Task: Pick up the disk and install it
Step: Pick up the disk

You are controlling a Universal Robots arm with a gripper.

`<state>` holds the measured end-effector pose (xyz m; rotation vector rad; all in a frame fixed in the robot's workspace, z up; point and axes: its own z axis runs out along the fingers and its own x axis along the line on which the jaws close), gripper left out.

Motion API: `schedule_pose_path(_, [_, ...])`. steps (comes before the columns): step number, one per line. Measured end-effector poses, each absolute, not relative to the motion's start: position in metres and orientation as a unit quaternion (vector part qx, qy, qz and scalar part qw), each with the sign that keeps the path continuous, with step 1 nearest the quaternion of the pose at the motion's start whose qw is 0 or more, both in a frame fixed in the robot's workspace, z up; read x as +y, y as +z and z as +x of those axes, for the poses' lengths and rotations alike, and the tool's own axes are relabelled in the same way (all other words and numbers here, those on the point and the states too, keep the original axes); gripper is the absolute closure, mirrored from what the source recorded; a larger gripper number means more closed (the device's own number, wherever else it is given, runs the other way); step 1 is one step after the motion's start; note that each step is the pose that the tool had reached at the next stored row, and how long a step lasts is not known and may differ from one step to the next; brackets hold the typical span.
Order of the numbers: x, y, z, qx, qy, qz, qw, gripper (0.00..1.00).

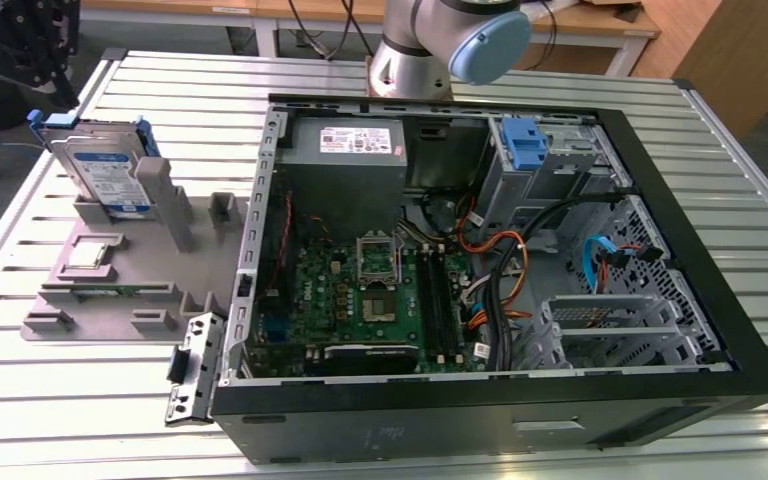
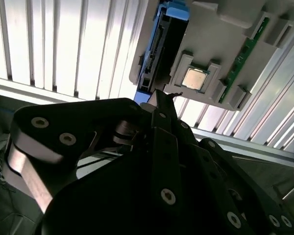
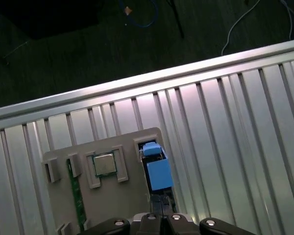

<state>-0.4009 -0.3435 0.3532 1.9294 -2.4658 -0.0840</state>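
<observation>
1. The disk (image 1: 101, 172), a rectangular silver hard drive with a white-and-blue label in a blue plastic carrier, is standing on edge in a slot of the grey plastic holding fixture (image 1: 157, 270). The fixture is lying on the slatted metal tabletop (image 1: 37, 400) at the exterior view's left, right beside the open black computer case (image 1: 738, 320).
2. The black end effector (image 2: 162, 96) is hanging over the fixture. In the exterior view its dark body is sitting above the disk and a little toward the exterior view's left, so the disk is lying below it and slightly toward the exterior view's right. Both wrist views are looking down onto the disk's upper edge.
3. How far the end effector is open cannot be told. It is not seen holding anything, and the disk is resting in its slot.
4. The disk's long axis appears to be running upright. The blue handle tabs (image 3: 159, 174) are pointing upward toward the end effector, and the labelled broad face is turning toward the exterior camera.
5. A small square silver chip (image 2: 195, 78) is sitting flat in the fixture just beside the disk.
</observation>
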Motion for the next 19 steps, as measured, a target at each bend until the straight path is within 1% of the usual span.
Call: schedule_pose_path(19, [-0.3435, 0.3532, -0.4009, -0.774, -0.027, 0.632, 0.005, 0.90])
